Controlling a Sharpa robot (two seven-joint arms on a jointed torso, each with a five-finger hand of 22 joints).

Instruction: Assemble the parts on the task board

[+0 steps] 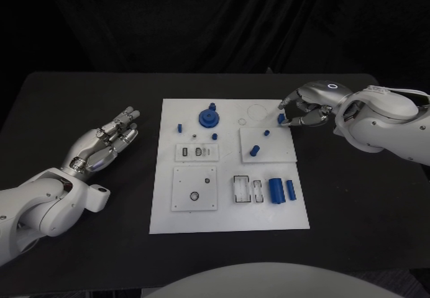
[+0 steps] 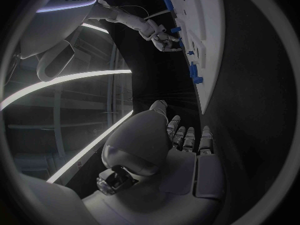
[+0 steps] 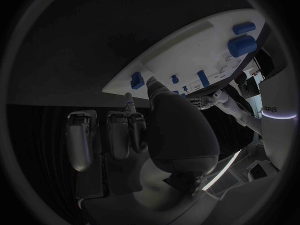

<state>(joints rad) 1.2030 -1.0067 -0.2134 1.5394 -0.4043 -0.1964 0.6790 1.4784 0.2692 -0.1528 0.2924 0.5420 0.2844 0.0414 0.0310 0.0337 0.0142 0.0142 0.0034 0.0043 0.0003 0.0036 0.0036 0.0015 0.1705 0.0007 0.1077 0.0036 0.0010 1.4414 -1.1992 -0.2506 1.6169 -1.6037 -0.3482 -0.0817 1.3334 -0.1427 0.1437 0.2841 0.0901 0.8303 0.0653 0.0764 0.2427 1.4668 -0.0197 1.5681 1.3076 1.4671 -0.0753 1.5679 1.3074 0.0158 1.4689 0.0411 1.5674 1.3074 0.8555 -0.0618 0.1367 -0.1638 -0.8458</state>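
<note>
The white task board lies in the middle of the black table. On it are a blue gear-like part, small blue pegs and two blue cylinders. My right hand is at the board's far right edge, its thumb and a finger pinching a small blue part. The right wrist view shows that part at the fingertips of the right hand, by the board. My left hand lies left of the board, fingers partly bent, holding nothing; the left wrist view shows this left hand too.
Raised white plates sit on the board: one with holes, a slotted block, and a square one under the pegs. A thin circle outline shows on the board near the right hand. Bare black table surrounds the board.
</note>
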